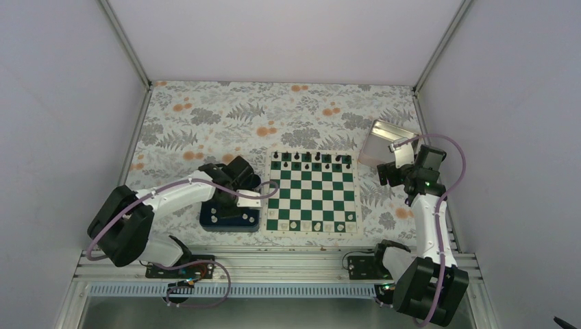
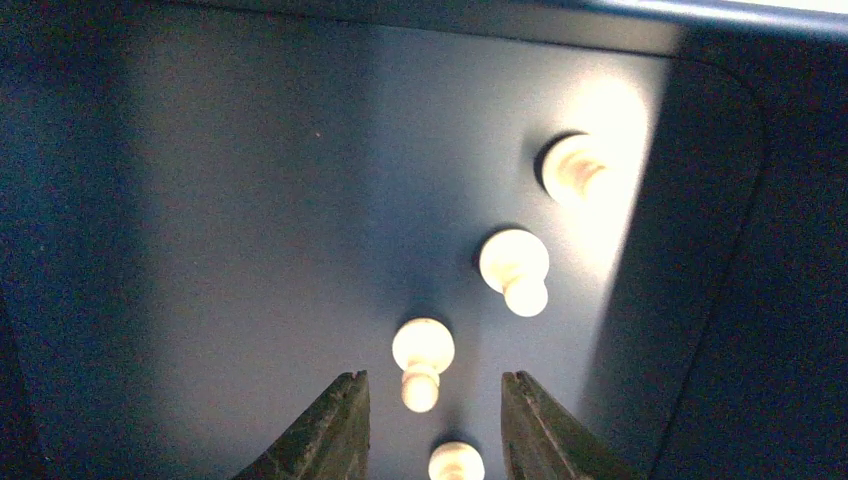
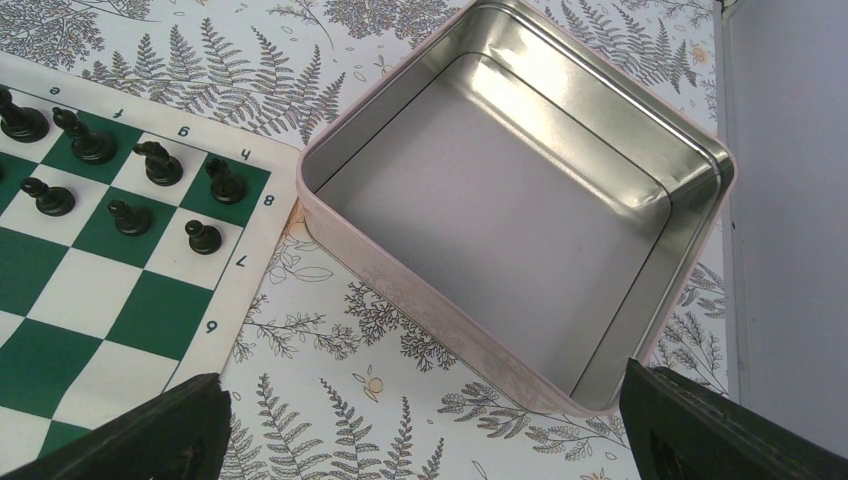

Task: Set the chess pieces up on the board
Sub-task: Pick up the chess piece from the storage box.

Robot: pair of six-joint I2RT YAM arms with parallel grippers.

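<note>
The green-and-white board [image 1: 312,195] lies mid-table; several white chess pieces [image 1: 317,225] stand on its near row. More white pieces are in the dark navy tray [image 1: 229,221] left of the board. My left gripper [image 1: 236,200] hovers low inside that tray. In the left wrist view it [image 2: 432,385] is open, with a white pawn [image 2: 420,360] standing between its fingertips, untouched. Other white pawns [image 2: 513,268] stand beyond and one [image 2: 455,462] nearer. My right gripper [image 1: 388,173] is open wide and empty [image 3: 425,400] above the cloth right of the board [image 3: 60,290].
Black pieces [image 1: 312,161] fill the board's two far rows and show in the right wrist view [image 3: 130,215]. An empty metal tin [image 3: 400,265] sits just past my right gripper, at the back right [image 1: 387,140]. Grey walls enclose the floral cloth.
</note>
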